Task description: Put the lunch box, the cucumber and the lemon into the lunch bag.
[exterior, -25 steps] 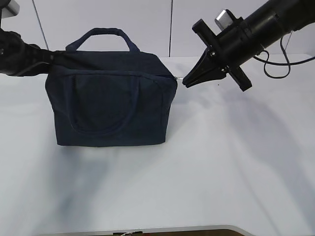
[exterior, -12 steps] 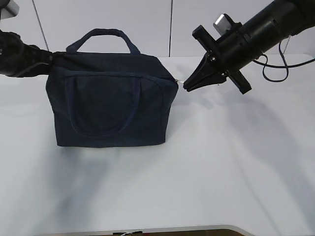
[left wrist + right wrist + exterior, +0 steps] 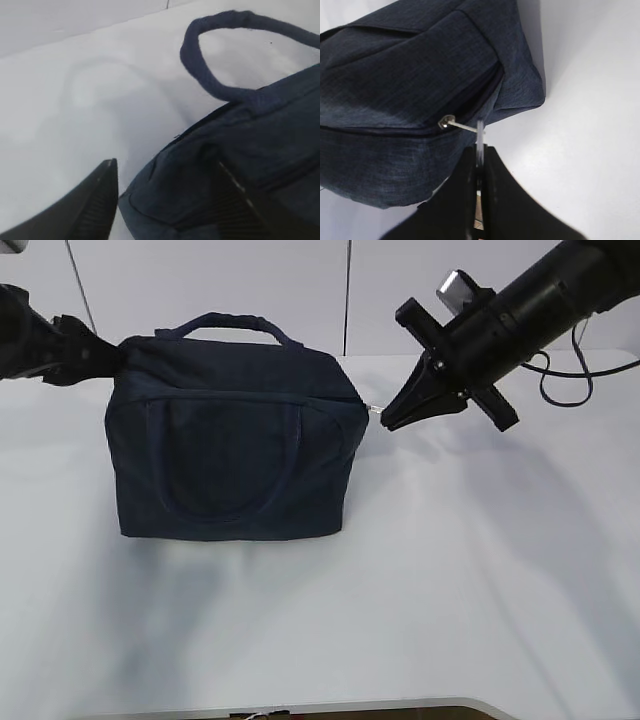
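We see our right gripper (image 3: 479, 150) pinching the thin metal ring pull (image 3: 479, 135) on the boxy navy fabric lunch bag (image 3: 230, 440). Our left gripper (image 3: 165, 200) gapes wide around the bag's soft corner, gripping nothing.

The boxy dark navy fabric lunch bag (image 3: 232, 445) is zipped, its contents hidden. The metal ring pull (image 3: 479, 142) vanishes between the right pincer's (image 3: 479, 155) fingers. The left pincer's (image 3: 165, 200) far finger is hidden behind the bag's corner.

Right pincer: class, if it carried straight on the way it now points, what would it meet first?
The lunch bag. The right pincer, shut on the zipper's ring pull, points at the bag's end corner, so the fabric there likely comes first.
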